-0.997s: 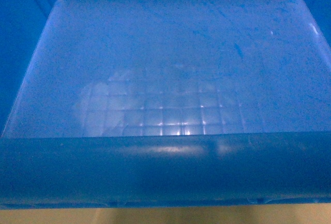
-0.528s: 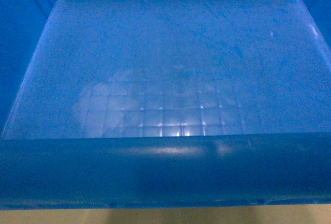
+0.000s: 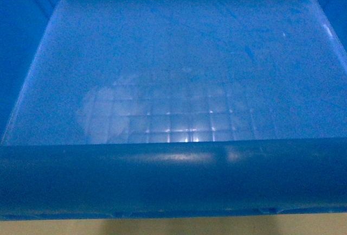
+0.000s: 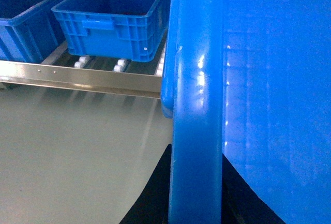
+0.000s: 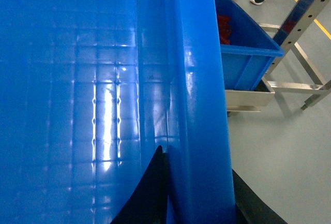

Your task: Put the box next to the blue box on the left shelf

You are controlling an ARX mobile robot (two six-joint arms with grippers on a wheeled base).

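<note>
Head view: the box (image 3: 173, 72) fills my screen, empty, carried. Left wrist: my left gripper (image 4: 194, 203) clamps its rim – the left shelf (image 4: 103, 66) with a blue box (image 4: 116, 17) lies ahead, unreached. Right wrist: the right gripper (image 5: 199, 203) clamps the opposite rim. Placement remains.

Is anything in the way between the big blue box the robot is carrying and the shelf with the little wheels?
Nothing visible. In the left wrist view only bare floor lies between the carried box and the shelf, beside the blue box already there.
</note>
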